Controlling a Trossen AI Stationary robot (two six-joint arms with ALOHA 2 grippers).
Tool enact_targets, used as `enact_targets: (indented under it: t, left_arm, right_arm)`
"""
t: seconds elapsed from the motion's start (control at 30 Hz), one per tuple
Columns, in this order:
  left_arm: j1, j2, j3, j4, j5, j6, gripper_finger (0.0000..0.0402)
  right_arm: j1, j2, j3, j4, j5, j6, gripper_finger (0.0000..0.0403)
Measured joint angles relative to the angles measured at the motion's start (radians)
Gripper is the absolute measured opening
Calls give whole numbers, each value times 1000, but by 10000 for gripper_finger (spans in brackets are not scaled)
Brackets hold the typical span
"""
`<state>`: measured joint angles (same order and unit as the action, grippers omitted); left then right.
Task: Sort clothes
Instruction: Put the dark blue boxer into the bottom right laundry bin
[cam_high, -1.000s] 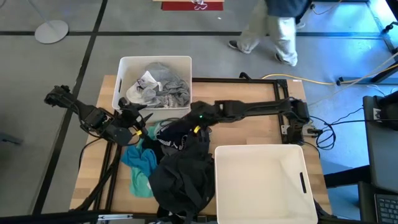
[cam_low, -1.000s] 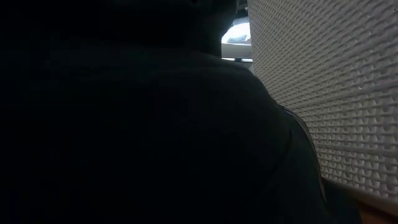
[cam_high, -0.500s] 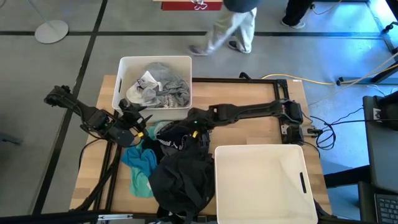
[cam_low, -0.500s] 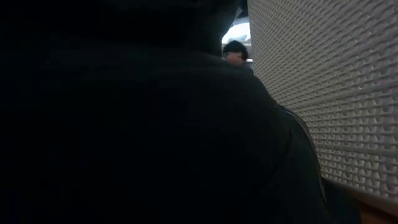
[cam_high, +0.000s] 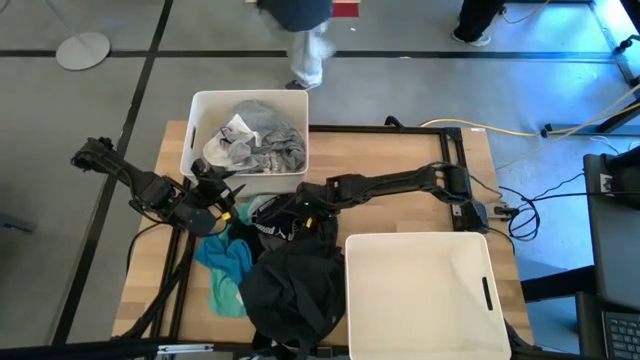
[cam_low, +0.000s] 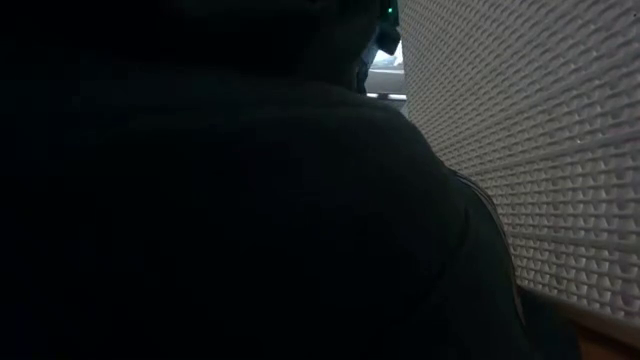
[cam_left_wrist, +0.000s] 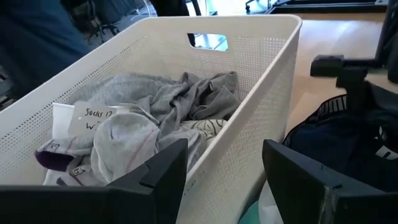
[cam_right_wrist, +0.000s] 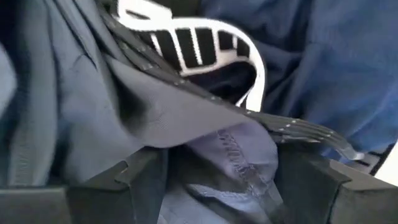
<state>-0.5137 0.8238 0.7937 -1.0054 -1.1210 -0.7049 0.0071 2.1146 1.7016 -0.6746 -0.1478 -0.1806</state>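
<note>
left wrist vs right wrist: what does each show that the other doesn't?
Only the left wrist view shows the white bin with grey and white clothes inside, and the open left end effector in front of it. Only the right wrist view shows a white striped band close up, with the right end effector open down on the fabric. Both show the dark garment pile.

The right gripper (cam_high: 305, 212) moved lower onto the black clothes (cam_high: 290, 270), and its fingers seemed to spread wider. The person (cam_high: 300, 30) walked toward nine o'clock.
</note>
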Motion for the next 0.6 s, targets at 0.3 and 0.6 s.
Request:
enact_targets:
  t: [0.3, 0.6]
  left_arm:
    - [0, 0, 0, 0, 0, 6, 196]
    - [0, 0, 0, 0, 0, 5, 196]
  right_arm:
    - [22, 12, 0, -2, 95, -8, 151]
    - [60, 5, 135, -131, 316, -41, 24]
